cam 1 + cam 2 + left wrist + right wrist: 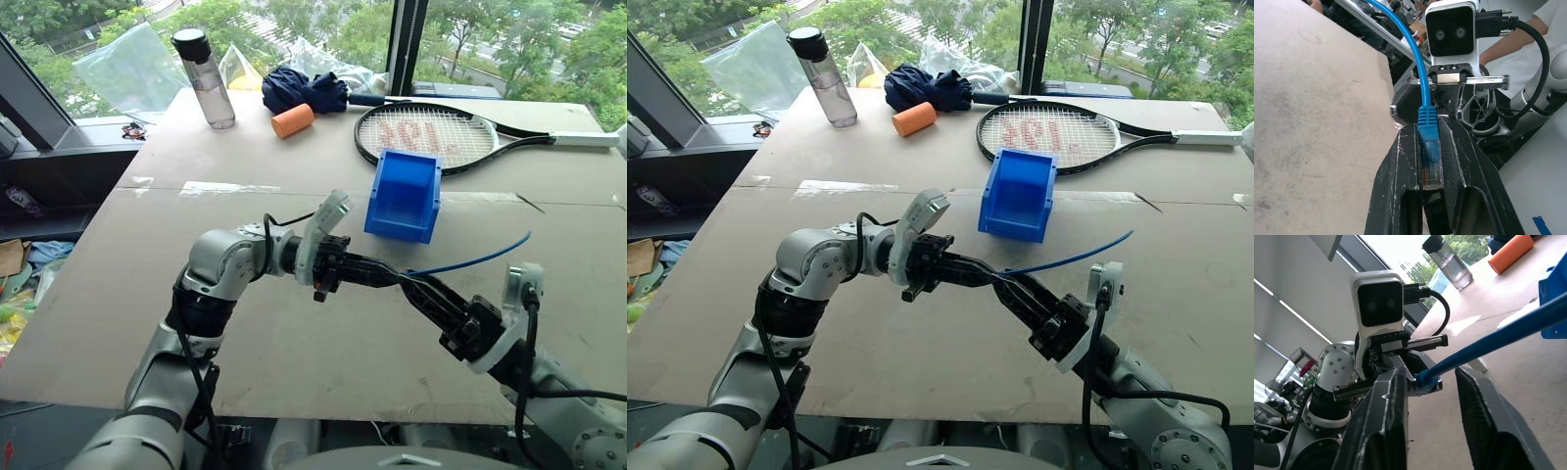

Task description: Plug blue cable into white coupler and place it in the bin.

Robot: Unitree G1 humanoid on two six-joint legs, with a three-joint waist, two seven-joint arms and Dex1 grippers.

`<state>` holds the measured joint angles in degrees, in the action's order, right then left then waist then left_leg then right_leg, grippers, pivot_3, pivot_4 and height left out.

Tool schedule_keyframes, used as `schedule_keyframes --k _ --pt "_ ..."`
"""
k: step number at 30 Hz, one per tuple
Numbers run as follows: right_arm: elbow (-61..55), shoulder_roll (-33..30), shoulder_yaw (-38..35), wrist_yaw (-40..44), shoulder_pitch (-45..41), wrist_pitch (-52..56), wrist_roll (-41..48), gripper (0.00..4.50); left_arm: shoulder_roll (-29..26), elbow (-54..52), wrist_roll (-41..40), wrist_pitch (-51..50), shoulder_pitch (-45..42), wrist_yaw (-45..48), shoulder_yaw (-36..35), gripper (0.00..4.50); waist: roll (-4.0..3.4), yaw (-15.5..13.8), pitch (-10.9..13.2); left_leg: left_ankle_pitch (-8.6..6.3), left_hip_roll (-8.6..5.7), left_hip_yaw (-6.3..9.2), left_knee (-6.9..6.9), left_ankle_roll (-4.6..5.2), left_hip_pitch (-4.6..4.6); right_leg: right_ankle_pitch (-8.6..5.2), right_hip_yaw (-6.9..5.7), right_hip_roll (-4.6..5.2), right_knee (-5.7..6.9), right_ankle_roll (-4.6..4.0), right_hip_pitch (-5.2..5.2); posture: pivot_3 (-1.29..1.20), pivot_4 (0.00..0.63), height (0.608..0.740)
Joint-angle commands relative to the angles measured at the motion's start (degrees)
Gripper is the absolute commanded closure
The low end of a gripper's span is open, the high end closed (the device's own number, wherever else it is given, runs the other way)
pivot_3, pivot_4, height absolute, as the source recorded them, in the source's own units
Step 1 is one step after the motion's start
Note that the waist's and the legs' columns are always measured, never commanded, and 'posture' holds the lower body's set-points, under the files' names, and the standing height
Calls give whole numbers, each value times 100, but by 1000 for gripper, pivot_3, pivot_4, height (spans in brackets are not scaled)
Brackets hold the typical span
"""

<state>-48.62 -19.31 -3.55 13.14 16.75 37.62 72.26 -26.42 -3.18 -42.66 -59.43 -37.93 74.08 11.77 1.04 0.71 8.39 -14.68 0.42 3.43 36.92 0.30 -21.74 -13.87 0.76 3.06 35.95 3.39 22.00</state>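
Left wrist view shows the left end effector (1431,161) pinching the blue cable (1420,83) by its clear plug, held above the worktop (294,352) near the bin (404,196). Right end effector (1432,382) straddles the cable, fingers apart. Keeping the plug steady should help mating.

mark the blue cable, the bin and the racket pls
blue cable (1428,155): left wrist view, on its clear plug.
bin (404,199): left eye view, on its inner wall.
racket (428,136): left eye view, on its strings.
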Motion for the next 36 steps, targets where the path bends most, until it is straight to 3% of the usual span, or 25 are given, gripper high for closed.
schedule_keyframes --k 1,10,11,12,18,23,24,26,30,32,33,36 --pt "-99 -76 -17 -40 22 -178 174 4434 0 -229 -118 119 -38 137 50 4500 0 -4 0 0 0 -1 0 0 0 0 0 0 0 0 0 0 150 740" --pt "-85 -275 139 -14 31 -294 340 4434 67 -283 -55 407 26 -30 -49 4500 0 -4 0 0 0 -1 0 0 0 -1 1 0 -1 -2 0 0 150 740" --pt "-78 -283 129 -19 28 -324 352 4500 97 -287 -42 457 29 -128 -112 3493 0 -5 0 0 0 -1 0 0 -1 -1 1 0 -1 -2 0 0 150 740" --pt "-72 -289 115 -24 29 -357 371 4500 117 -292 -8 537 34 -213 -158 3279 0 -7 0 0 0 -1 0 0 -1 -1 1 0 -1 -1 0 0 150 740" --pt "-39 -324 -64 -82 34 -553 561 4500 -305 -489 -66 508 156 6 -80 462 -2 1 1 0 1 -1 -2 0 0 -1 2 0 -1 -1 1 0 150 740" --pt "-31 -435 -83 -54 62 -588 631 4500 -327 -514 27 692 261 43 10 462 -2 -17 2 0 1 -2 -4 0 0 -3 3 0 -2 -5 1 0 150 740" --pt "-31 -468 -76 -42 62 -581 636 4500 -281 -490 37 722 260 9 1 891 -2 -23 2 0 0 -2 -4 0 -1 -3 3 2 -3 -5 1 0 150 740" --pt "-33 -516 -60 -25 62 -571 632 4500 -212 -440 10 723 227 -29 -23 1196 -2 -24 2 0 -1 -3 -3 0 -1 -4 4 2 -5 -6 1 0 150 740" --pt "-65 -558 -20 -13 69 -590 661 4500 -198 -393 33 756 223 43 13 3008 -2 -10 2 0 -1 -5 -3 0 0 -3 6 1 -5 -4 1 0 150 740" --pt "-108 -559 3 -5 78 -601 670 4500 -219 -410 54 779 238 110 64 3703 -2 -7 2 0 0 -4 -4 0 0 -3 5 0 -4 -4 1 0 150 740" --pt "-129 -562 14 -9 79 -610 672 4500 -222 -426 46 763 236 134 85 4380 -2 -7 2 0 0 -4 -4 0 0 -3 6 0 -5 -4 1 0 150 740" --pt "-176 -594 41 -2 86 -624 695 4500 -192 -493 0 699 204 114 95 4480 -2 -9 2 0 0 -4 -4 0 -1 -3 6 1 -5 -4 1 0 150 740"
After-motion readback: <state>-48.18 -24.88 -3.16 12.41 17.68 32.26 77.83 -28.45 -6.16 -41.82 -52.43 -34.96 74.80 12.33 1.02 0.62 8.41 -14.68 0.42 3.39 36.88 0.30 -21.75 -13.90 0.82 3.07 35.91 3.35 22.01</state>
